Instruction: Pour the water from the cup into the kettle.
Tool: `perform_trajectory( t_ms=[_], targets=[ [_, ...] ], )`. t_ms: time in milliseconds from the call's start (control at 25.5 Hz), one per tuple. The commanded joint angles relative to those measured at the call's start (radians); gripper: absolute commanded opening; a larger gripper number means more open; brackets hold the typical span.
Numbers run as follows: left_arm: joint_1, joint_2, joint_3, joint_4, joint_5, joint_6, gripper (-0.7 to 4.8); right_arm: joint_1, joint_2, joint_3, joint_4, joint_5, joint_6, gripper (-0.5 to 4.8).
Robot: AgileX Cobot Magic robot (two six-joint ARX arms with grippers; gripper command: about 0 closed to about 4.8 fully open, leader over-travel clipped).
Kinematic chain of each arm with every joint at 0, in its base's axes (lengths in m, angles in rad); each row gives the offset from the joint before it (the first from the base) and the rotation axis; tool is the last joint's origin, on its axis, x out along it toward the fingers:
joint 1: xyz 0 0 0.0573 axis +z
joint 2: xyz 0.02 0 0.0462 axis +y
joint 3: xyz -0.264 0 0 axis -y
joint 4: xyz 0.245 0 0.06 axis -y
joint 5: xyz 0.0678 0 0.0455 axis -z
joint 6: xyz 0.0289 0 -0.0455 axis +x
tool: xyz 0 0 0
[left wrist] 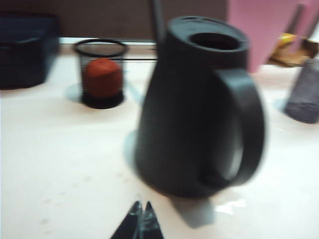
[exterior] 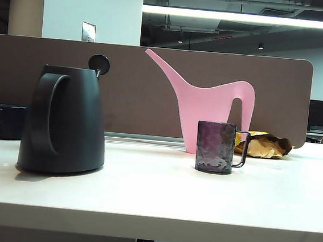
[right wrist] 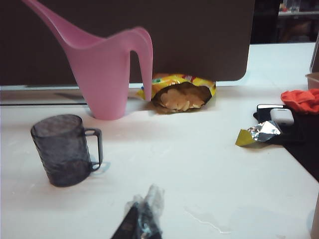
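Kettle [exterior: 64, 120] stands upright on the left part of the white table [exterior: 154, 197] in the exterior view; matte black, conical, broad loop handle facing the camera side; its top opening shows uncovered in the left wrist view, with a round knob on a thin stem [exterior: 99, 64] standing up behind the rim; contents cannot be told.
Cup [exterior: 215, 147] stands upright right of centre, well apart from the kettle; dark purplish dimpled glass, thin handle turned to the right of the exterior view; whether it holds water cannot be told.
Pink watering can [exterior: 211, 111] stands just behind the cup, long spout rising toward the upper left; the brown partition [exterior: 147, 91] runs behind it.
Opened yellow snack bag [right wrist: 180, 94] lies beside the watering can's foot, against the partition; pale pieces show inside its mouth.
Black mesh pot [left wrist: 101, 72] sits behind the kettle in the left wrist view, with a red rounded object [left wrist: 102, 77] in it.
Foil wrapper [right wrist: 259, 133], small white box [right wrist: 281, 116] and orange cloth [right wrist: 301, 99] lie off to the far side, clear of the cup.
Left gripper [left wrist: 139, 224] is held above the table, facing the kettle, fingertips pressed together, nothing between them.
Right gripper [right wrist: 142, 219] is held well above the table near the cup, apart from it, clenched on nothing; image blurred.
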Motion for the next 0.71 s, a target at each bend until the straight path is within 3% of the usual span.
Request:
perform_trajectory(
  t_ms=[39,274,431,706],
  targets=[
    [0.000,0.001,0.003,0.013,0.111,0.003,-0.06,0.002,0.002,0.053,-0.039,-0.021,0.053,-0.05],
    [0.000,0.001,0.003,0.013,0.201,0.000,-0.05,0.005,0.006,0.131,-0.074,-0.129,0.162,-0.05],
    [-0.001,0.001,0.003,0.013,0.252,0.000,-0.05,0.041,0.087,0.216,-0.134,-0.129,0.162,-0.05],
    [-0.001,0.001,0.003,0.013,0.272,-0.001,-0.05,0.161,0.304,0.267,-0.071,-0.126,0.162,-0.05]
  ],
)
